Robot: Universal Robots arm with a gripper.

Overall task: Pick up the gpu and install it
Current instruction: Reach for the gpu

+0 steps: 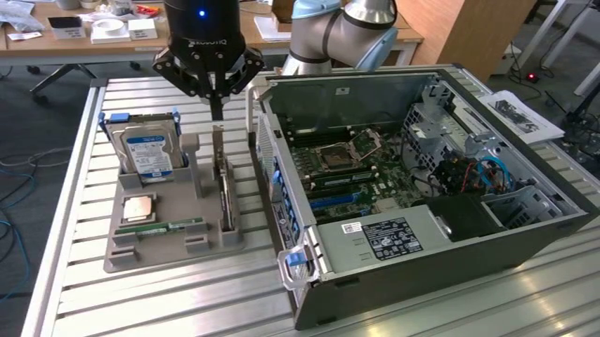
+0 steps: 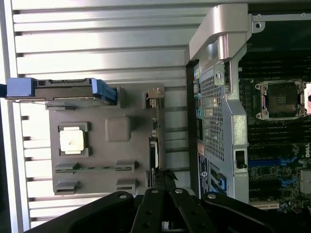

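A: Exterior view first: we see the claw (image 1: pixel 216 111) over the gpu (image 1: pixel 225 186), with its fingers pressed together and nothing between them.

B: We agree. The gpu stands on its long edge in a slot of the grey holder (image 1: pixel 154 256) on the table (image 1: pixel 140 309), between the hard drive (image 1: pixel 145 151) and the open computer case (image 1: pixel 450 239). The claw is above the part of the card that is nearer to this camera.

A: Does it touch the card?

B: No. The tips are well above the top edge, not in contact.

A: In the wrist view the gpu (image 2: pixel 154 145) is a thin dark line that runs toward the claw (image 2: pixel 164 183), so we judge that the alignment along the card is good.

B: Yes, but closed fingers cannot take a thin card. We think a good grasp needs one finger on each side, so the claw has to be wide enough before it goes lower.

A: We would also grip nearer the middle of the top edge, so that the card does not swing.

B: And we think the lift should be straight up, because the slot may hold the card and the holder may rise with it. The case wall is just beside, so there is little room for sideways error.
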